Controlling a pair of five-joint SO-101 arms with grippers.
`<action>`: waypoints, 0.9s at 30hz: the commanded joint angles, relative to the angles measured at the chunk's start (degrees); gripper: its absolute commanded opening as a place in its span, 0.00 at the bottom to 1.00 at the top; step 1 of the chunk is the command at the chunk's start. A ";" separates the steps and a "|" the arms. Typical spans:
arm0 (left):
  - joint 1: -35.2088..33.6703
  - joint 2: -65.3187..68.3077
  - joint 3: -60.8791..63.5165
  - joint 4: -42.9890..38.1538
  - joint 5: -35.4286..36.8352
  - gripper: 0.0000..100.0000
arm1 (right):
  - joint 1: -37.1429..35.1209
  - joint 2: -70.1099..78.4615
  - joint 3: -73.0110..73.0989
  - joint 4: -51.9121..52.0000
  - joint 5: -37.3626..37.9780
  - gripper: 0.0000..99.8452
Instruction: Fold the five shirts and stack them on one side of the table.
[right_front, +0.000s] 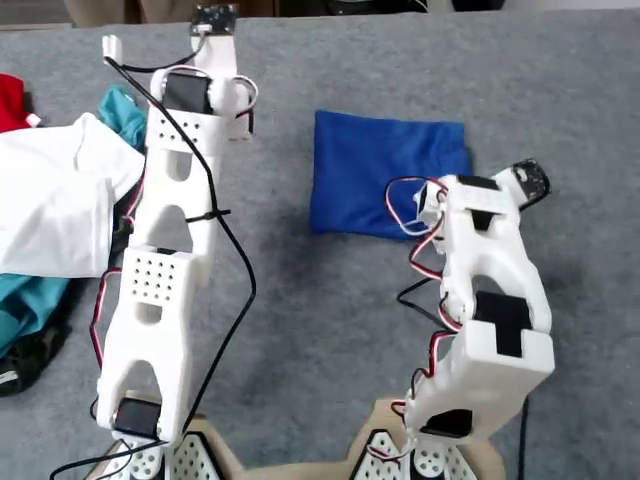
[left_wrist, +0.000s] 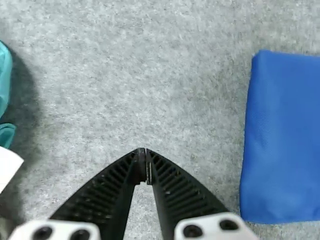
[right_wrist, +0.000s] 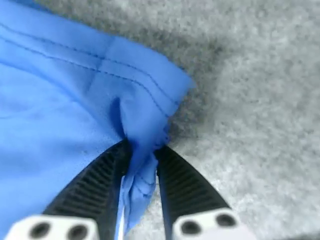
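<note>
Gripping a bunched corner of the folded blue cotton shirt (right_front: 385, 175) looks like the job in hand. In the high view this shirt lies as a neat rectangle on the grey felt-covered worktop (right_front: 330, 330), with the right arm (right_front: 490, 290) bent over its near corner. I judge that this hold is meant for dragging or lifting the finished fold toward a stacking spot. Well apart from the blue shirt, beyond the left arm (right_front: 170, 230), lies a loose heap: a crumpled white shirt (right_front: 55, 200) on top, a teal shirt (right_front: 125, 110) and a red shirt (right_front: 12, 100) showing from under it, and dark cloth (right_front: 30, 350) at its near edge. The worktop alone carries everything, the heap being the nearest thing to a holder for the unfolded shirts. In the left wrist view the left claw (left_wrist: 141, 165) has its fingers pressed together on nothing, and it hangs over bare felt between the blue shirt (left_wrist: 285, 135) and the teal shirt (left_wrist: 4, 75), probably parked out of the way. In the right wrist view the right claw (right_wrist: 142, 150) is clamped on the hemmed corner of the blue shirt (right_wrist: 75, 100), the cloth puckered between its fingers, and the felt (right_wrist: 260, 100) is bare just beside it.
</note>
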 joint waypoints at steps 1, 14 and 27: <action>-0.97 -4.18 -0.26 0.62 -0.26 0.02 | 1.10 -0.31 -4.79 6.59 0.53 0.01; -6.15 -6.11 -0.26 0.70 -0.35 0.02 | 25.71 -0.31 -23.08 14.95 10.55 0.00; -8.70 -6.64 -0.18 0.70 -0.35 0.02 | 59.74 0.13 -29.93 14.86 31.47 0.00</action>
